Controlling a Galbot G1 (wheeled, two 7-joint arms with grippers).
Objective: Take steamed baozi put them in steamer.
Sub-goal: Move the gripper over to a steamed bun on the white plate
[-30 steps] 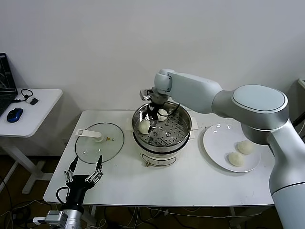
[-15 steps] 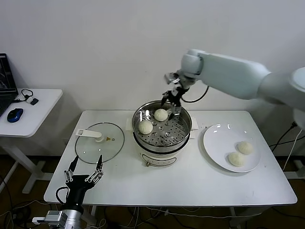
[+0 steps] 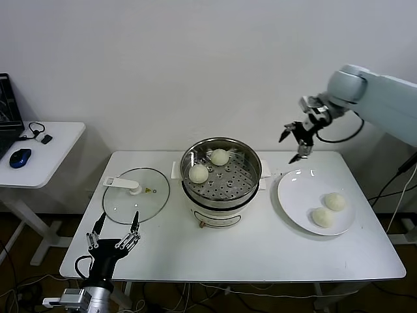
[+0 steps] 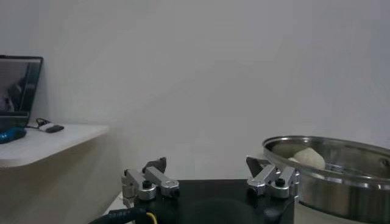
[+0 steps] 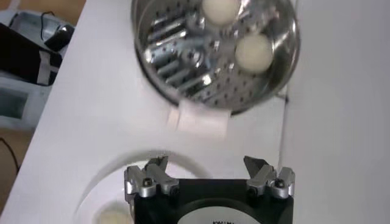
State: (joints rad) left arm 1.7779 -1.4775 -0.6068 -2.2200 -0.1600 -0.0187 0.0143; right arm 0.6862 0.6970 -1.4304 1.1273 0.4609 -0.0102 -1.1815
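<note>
I count four steamed baozi in all. Two sit inside the steamer [image 3: 221, 171], one [image 3: 219, 157] toward the back wall and one [image 3: 199, 173] toward its left side, both resting on the perforated floor. The other two lie on a white plate [image 3: 296, 195] at the right of the table, one [image 3: 335, 201] just behind the other [image 3: 322, 217], close together. There is one steamer, a shiny steel basket on a white cooker base, and one glass lid [image 3: 136, 194] lying flat to its left.

My right gripper [image 3: 296, 140] hangs in the air between the steamer and the plate, above the table's back edge. Its fingers are spread wide and it holds nothing and touches nothing. In the right wrist view the same two fingertips [image 5: 153, 170] stand well apart, with the steamer and its two buns beyond them.

My left gripper [image 3: 116, 233] is held high above the front left edge of the table, near the lid. Its fingers are also spread and empty.

The work surface is a white table [image 3: 247, 251] against a plain white wall. To the far left stands a smaller white side table [image 3: 55, 147] carrying a blue mouse [image 3: 20, 156] and the edge of a laptop [image 3: 5, 114].
</note>
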